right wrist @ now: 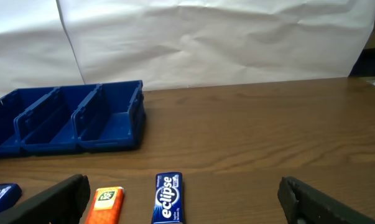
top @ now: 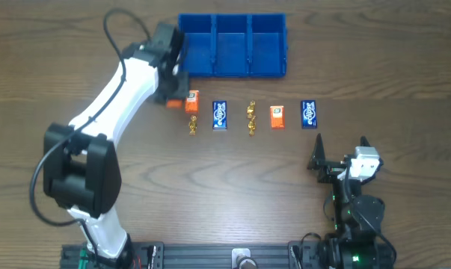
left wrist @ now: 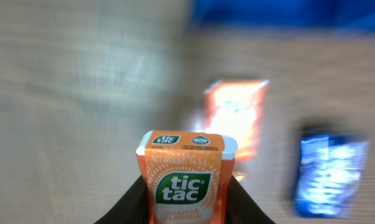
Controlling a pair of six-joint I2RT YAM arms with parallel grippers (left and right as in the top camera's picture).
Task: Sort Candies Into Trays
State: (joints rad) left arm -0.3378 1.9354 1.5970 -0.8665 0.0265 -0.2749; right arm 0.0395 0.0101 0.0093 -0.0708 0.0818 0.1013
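My left gripper point(top: 173, 98) hangs over the left end of the candy row, shut on an orange mint box point(left wrist: 186, 180) held lid-up above the table. Just beyond it a second orange box point(top: 192, 101) lies flat, with a blue gum packet point(top: 220, 114) to its right. The row runs on with gold-wrapped candies point(top: 193, 125) point(top: 251, 119), another orange box point(top: 277, 116) and a blue packet point(top: 309, 113). The blue three-compartment tray point(top: 232, 45) stands at the back. My right gripper point(top: 339, 148) rests open in front of the row's right end, holding nothing.
In the right wrist view the tray point(right wrist: 75, 121) sits at the far left, and an orange box point(right wrist: 104, 205) and a blue packet point(right wrist: 167, 198) lie near the fingers. A white sheet hangs behind the table. Bare wood lies right of the tray.
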